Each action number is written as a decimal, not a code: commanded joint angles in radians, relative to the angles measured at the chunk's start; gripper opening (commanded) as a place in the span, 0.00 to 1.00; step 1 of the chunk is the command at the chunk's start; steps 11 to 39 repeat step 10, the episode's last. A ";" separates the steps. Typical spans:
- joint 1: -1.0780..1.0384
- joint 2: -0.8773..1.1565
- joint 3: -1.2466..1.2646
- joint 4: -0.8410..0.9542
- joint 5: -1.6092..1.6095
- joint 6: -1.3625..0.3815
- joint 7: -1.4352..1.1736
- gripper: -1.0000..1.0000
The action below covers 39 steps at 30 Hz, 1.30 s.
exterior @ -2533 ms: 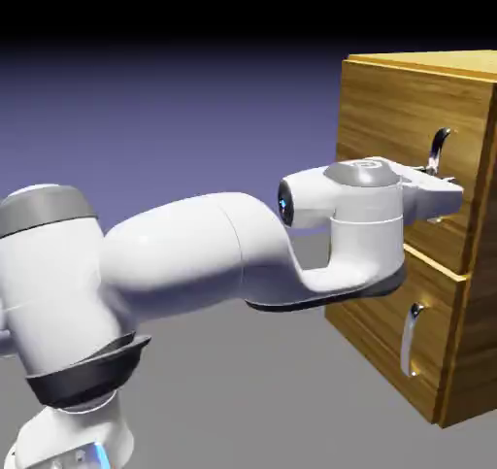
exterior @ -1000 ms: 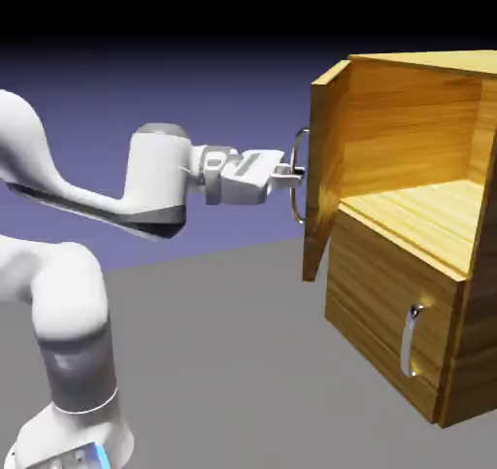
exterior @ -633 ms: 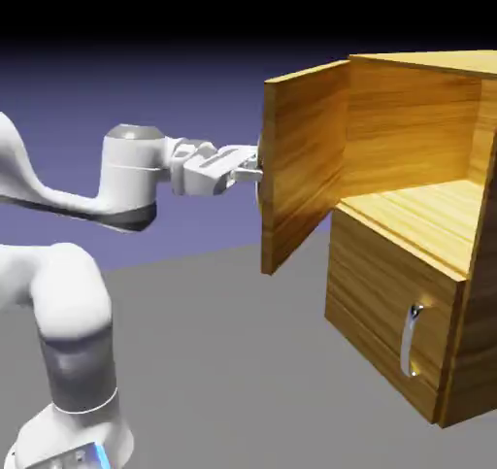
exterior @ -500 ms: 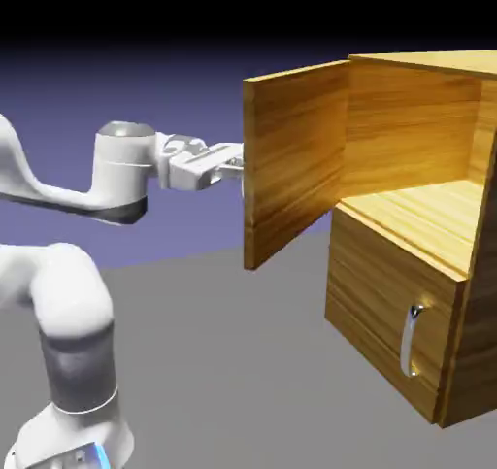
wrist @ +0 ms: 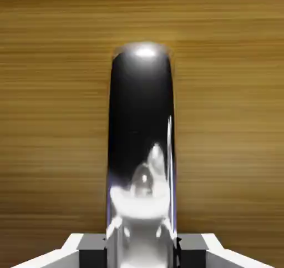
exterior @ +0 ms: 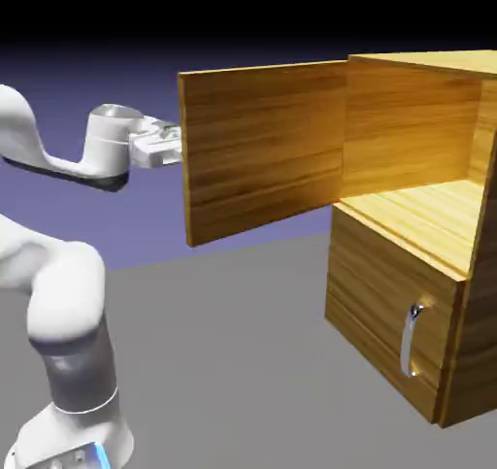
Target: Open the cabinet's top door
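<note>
Swinging wider than before, top door (exterior: 262, 147).

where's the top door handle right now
In the hand view the handle stands centred between the tool's fingertips, against the top door; the exterior view hides it.

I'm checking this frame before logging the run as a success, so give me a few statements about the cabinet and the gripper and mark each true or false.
1. The top door is swung wide open, showing the cabinet's upper compartment. True.
2. The lower panel is pulled out. False: it sits shut, flush with the cabinet front.
3. In the hand view, the top door's silver handle runs between the fingers. True.
4. The gripper is on the cabinet's interior side of the door. False: it is on the door's outer face, hidden partly behind the panel.
5. Something sits on the shelf inside. False: the visible shelf is bare.
</note>
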 commanded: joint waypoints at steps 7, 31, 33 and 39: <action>-0.254 0.021 0.219 0.226 0.091 -0.176 -0.010 0.00; -0.359 0.005 0.296 0.317 0.124 -0.236 -0.026 0.00; -0.359 0.005 0.296 0.317 0.124 -0.236 -0.026 0.00; -0.359 0.005 0.296 0.317 0.124 -0.236 -0.026 0.00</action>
